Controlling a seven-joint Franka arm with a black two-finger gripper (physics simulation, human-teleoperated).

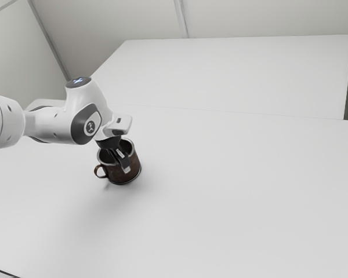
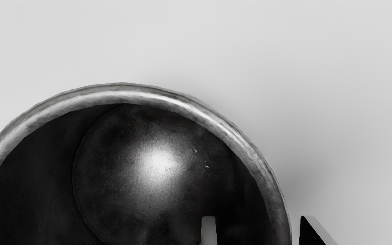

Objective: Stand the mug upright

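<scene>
The mug (image 1: 133,165) stands upright on the smooth, pale desk (image 1: 232,191), its dark brown, mottled, rounded wall topped by a thick metallic rim (image 2: 182,107). In the exterior view its looped handle (image 1: 95,170) points to eight o'clock. The black hand (image 1: 121,160) straddles the wall at about five o'clock of the mouth, parted wider than the wall's thickness, one finger (image 2: 209,233) inside, one outside, gripping nothing. A soft sheen lights the mug's round, dark inner base (image 2: 158,163).
</scene>
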